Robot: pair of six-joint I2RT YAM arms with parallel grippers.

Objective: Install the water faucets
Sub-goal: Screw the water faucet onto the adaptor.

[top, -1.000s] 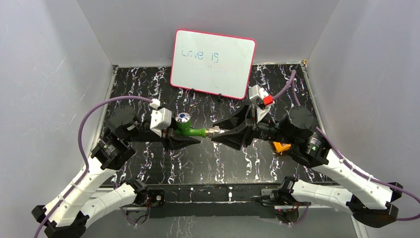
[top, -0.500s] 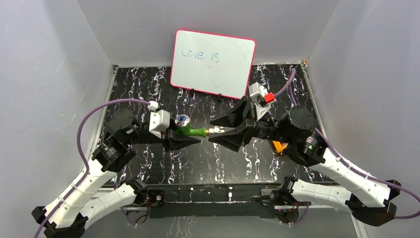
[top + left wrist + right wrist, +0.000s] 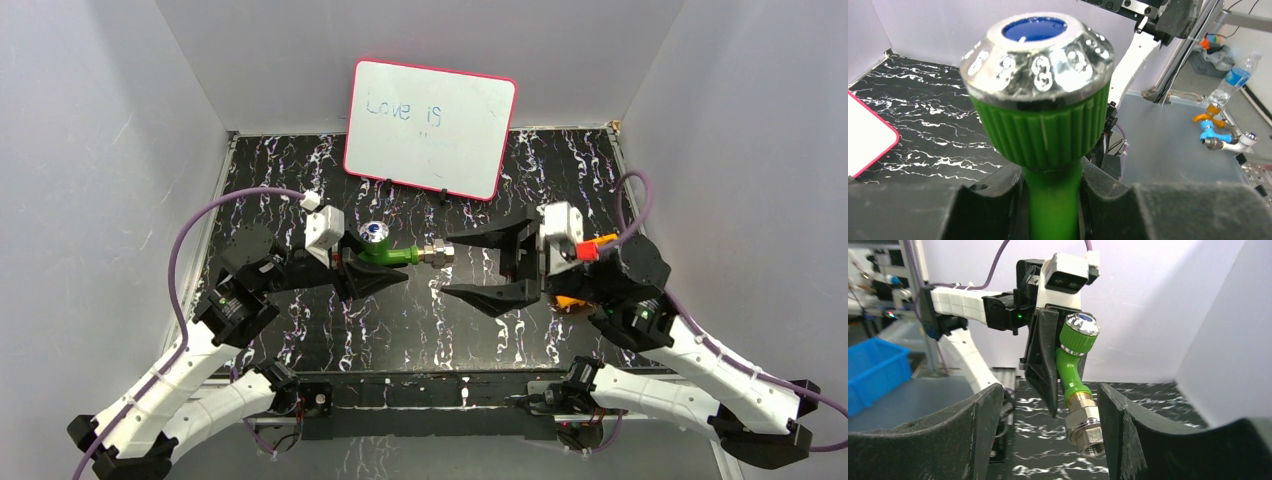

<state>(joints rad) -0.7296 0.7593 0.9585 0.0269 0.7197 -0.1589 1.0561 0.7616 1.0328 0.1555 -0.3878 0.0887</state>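
Note:
The green water faucet (image 3: 392, 257) hangs above the table's middle, its blue-and-silver knob (image 3: 373, 233) up and its silver threaded fitting (image 3: 437, 253) pointing right. My left gripper (image 3: 383, 268) is shut on its green stem. The left wrist view shows the faucet (image 3: 1043, 125) clamped between both fingers (image 3: 983, 205). My right gripper (image 3: 470, 266) stands open just right of the fitting, one finger behind and one in front, apart from it. In the right wrist view the faucet (image 3: 1070, 372) and its fitting (image 3: 1086, 430) sit beyond the right gripper (image 3: 1048, 392), close to the right finger (image 3: 1148, 440).
A red-framed whiteboard (image 3: 430, 128) leans against the back wall. An orange tray (image 3: 570, 298) shows partly under the right arm. The black marbled table (image 3: 400, 330) is boxed in by grey walls on three sides.
My right gripper has opened off the metal fitting and drawn back to the right, its wrist turned. The left gripper still holds the faucet, now tilted slightly.

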